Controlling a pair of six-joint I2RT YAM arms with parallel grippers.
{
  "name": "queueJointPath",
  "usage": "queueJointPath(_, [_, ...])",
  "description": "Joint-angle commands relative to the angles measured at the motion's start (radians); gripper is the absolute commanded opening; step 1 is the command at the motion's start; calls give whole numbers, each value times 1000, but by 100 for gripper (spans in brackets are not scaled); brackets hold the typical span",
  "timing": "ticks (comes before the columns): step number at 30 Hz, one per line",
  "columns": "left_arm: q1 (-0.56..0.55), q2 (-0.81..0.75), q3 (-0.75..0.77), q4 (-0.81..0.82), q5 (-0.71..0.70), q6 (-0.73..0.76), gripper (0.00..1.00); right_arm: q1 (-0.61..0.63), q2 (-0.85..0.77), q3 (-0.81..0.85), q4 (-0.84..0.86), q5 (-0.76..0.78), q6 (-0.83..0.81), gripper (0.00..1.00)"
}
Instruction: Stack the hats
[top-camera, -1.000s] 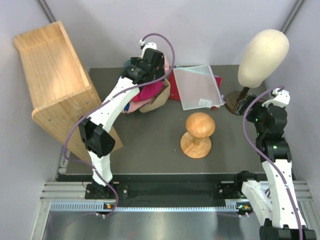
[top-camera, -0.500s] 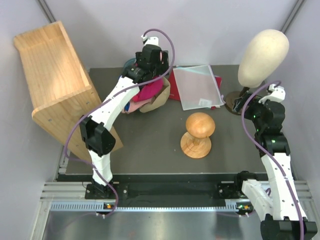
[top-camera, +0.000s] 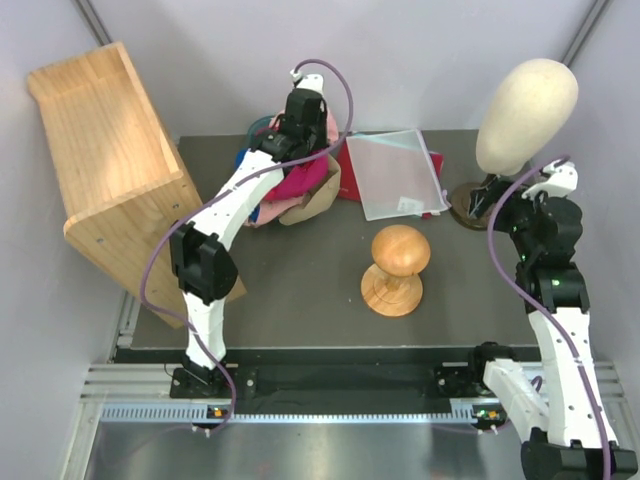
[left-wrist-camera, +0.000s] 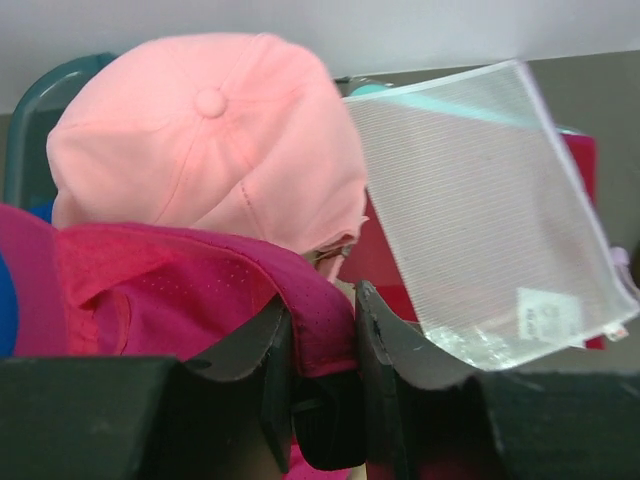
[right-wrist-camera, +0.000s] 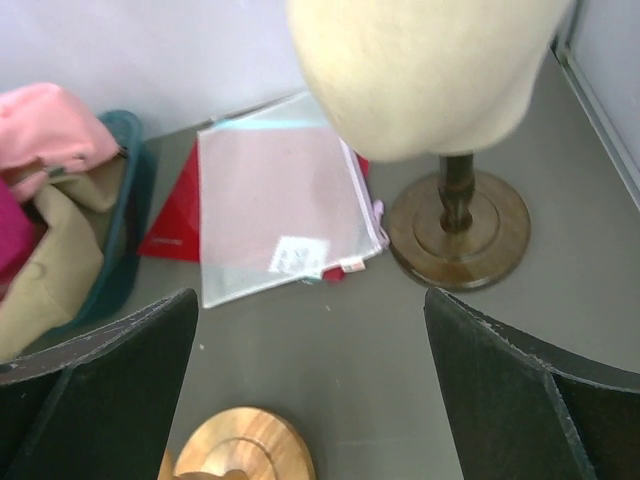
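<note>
The hats lie in a heap at the back of the table. A light pink cap (left-wrist-camera: 210, 140) sits on top, a magenta cap (left-wrist-camera: 180, 290) (top-camera: 297, 183) lies in front of it, and a tan cap (top-camera: 312, 203) (right-wrist-camera: 60, 250) lies below. A blue cap (top-camera: 252, 212) and a dark green tub (right-wrist-camera: 130, 200) show at the edges of the heap. My left gripper (left-wrist-camera: 322, 330) (top-camera: 302, 135) is over the heap, shut on the magenta cap's edge. Far from the hats, my right gripper (right-wrist-camera: 310, 310) (top-camera: 505, 205) hangs open and empty near the mannequin stand.
A clear mesh pouch (top-camera: 395, 175) lies on a red folder (top-camera: 348, 182) right of the heap. A wooden knob stand (top-camera: 398, 268) is mid-table. A cream mannequin head (top-camera: 527, 115) stands on its base at the right. A wooden box (top-camera: 110, 170) leans at the left.
My left gripper has reached slightly farther back over the heap and closed from wide open onto the magenta cap's edge. The right arm has shifted only slightly.
</note>
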Motion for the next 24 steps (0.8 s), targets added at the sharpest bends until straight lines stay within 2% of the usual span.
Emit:
queueJointPath(1, [-1, -177, 4, 114, 131, -1, 0, 12, 11, 115, 28, -96, -24, 94])
queueJointPath(4, [-1, -272, -56, 171, 282, -3, 0, 14, 45, 161, 61, -184, -7, 94])
queueJointPath(5, [-1, -292, -65, 194, 388, -6, 0, 47, 57, 172, 69, -242, -4, 94])
queueJointPath(6, [1, -321, -70, 198, 432, -18, 0, 52, 73, 200, 75, -273, 10, 94])
queueJointPath(10, [-1, -366, -46, 211, 607, -90, 0, 78, 145, 246, 158, -476, 74, 94])
queueJointPath(14, [1, -378, 28, 226, 762, -179, 0, 87, 162, 252, 307, -590, 189, 97])
queueJointPath(19, [1, -350, 103, 348, 1008, -369, 0, 88, 162, 226, 459, -720, 320, 100])
queueJointPath(24, [1, -317, 164, 485, 1161, -568, 0, 88, 157, 143, 699, -804, 565, 100])
